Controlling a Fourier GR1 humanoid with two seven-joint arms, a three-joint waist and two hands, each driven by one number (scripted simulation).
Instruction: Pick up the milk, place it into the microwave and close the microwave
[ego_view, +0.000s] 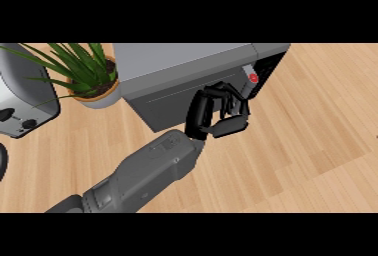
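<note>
The grey microwave (184, 60) stands at the back centre. Its door (166, 102) is swung nearly to, with the dark control panel at its right edge. Outside the microwave, the pale top of the door handle with a red spot shows. My left hand (215, 114) comes up from the lower left and rests against the right part of the door front. Its fingers are relaxed and hold nothing. The right hand does not show.
A potted green plant (87, 75) stands left of the microwave. A silver toaster (22, 100) sits at the left edge. Bare wooden counter (310, 140) stretches to the right and in front.
</note>
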